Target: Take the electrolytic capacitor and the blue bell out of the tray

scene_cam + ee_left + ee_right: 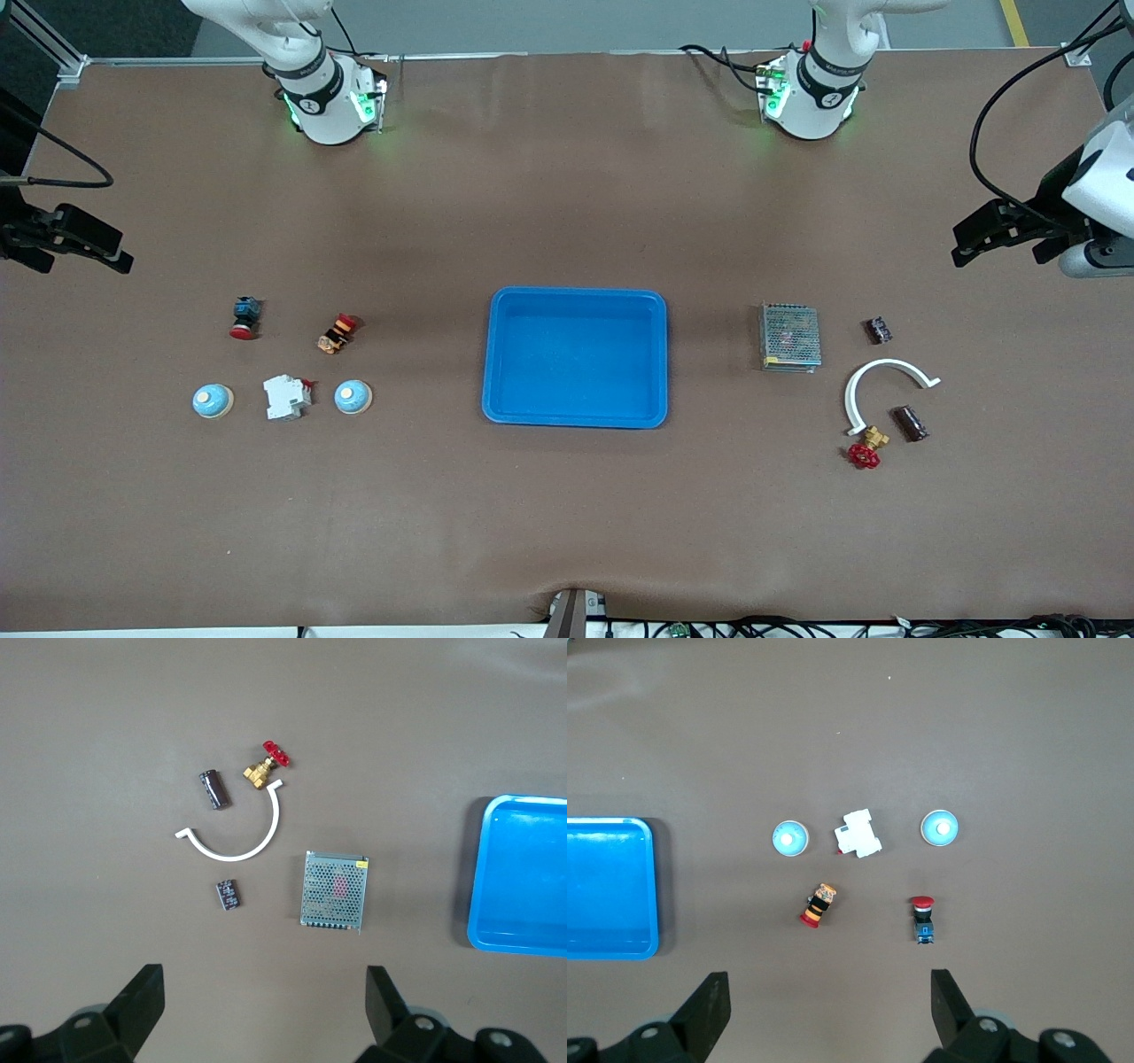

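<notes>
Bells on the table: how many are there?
2. One bell lies at the right arm's end of the table; the other bell lies nearer the blue tray, a white switch between them.

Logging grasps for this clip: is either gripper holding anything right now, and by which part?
Nothing is held. The left gripper and right gripper both hang open and empty above the table.

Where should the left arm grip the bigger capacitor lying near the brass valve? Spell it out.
Probably across the middle of the larger capacitor's round body, coming straight down with the left gripper fingers either side of its long axis. It lies flat, clear of the white curved bracket and valve.
</notes>
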You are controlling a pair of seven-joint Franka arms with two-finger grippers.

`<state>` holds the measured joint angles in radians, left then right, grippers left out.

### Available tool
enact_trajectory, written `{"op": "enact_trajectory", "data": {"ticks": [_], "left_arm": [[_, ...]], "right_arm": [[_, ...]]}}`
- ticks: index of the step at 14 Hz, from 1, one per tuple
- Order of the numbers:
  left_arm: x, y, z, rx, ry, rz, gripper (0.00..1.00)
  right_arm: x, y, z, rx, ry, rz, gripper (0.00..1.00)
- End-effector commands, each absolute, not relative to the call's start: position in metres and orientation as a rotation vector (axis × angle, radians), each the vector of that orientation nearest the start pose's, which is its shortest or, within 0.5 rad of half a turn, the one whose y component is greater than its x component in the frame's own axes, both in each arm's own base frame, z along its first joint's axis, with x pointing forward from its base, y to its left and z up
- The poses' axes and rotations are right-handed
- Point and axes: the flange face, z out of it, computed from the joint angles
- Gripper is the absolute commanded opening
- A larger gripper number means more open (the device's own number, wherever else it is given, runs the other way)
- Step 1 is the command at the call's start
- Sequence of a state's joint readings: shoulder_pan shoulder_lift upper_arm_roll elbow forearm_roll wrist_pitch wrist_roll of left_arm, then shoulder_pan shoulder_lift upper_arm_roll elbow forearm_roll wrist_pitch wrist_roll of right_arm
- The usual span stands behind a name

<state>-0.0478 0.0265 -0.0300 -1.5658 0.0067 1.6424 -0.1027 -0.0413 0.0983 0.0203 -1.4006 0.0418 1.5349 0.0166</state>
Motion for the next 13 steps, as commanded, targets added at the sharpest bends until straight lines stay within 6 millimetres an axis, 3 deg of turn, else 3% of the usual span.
{"op": "enact_trajectory", "data": {"ticks": [1, 13], "left_arm": [[0.5719, -0.0463, 0.6290, -3.148, -0.017, -0.108, 1.00], [0.5729, -0.0421, 0.6326, -3.157, -0.034, -0.119, 1.00]], "right_arm": [[0.5768, -0.0086, 0.6481, -3.099, 0.040, -0.070, 1.00], [0.5738, -0.0130, 0.6427, -3.101, 0.068, -0.017, 1.00]]}}
